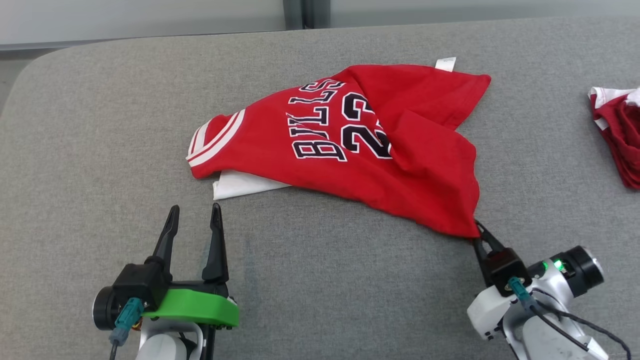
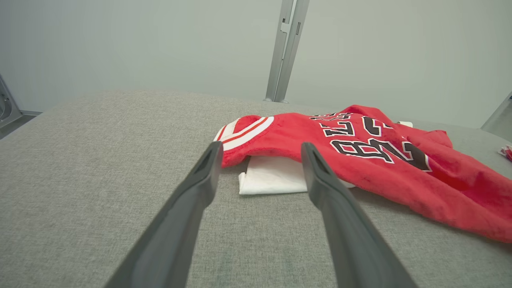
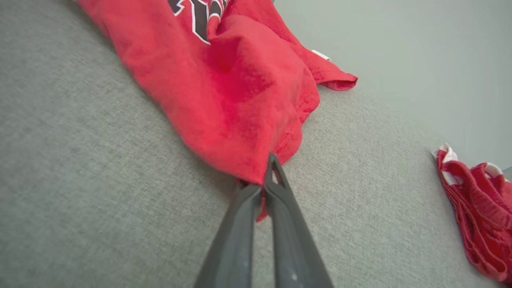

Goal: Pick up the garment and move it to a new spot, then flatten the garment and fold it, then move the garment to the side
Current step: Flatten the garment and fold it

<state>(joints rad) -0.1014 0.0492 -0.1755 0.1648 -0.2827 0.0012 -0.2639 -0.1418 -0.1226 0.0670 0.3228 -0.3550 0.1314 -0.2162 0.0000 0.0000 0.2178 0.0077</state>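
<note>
While looking down from the head view, found the red garment (image 1: 400,165) lying crumpled near the middle of the grey padded surface (image 1: 75,150), with black, white-edged lettering and numerals facing up and partly swallowed by a fold. Noted a white-and-red striped trim (image 1: 215,137) at its left end, a white layer (image 1: 245,186) poking out from beneath that end, and a small white label (image 1: 445,63) at the far edge. Found the right gripper (image 1: 477,232) clenched on the garment's near right corner, fingers pressed together with red cloth pinched between them. Found the left gripper (image 1: 195,206) released, fingers spread wide and holding nothing, fingertips just beside the white layer. Spotted a second red-and-white bundle (image 1: 617,135) well apart at the right edge of the surface.
</note>
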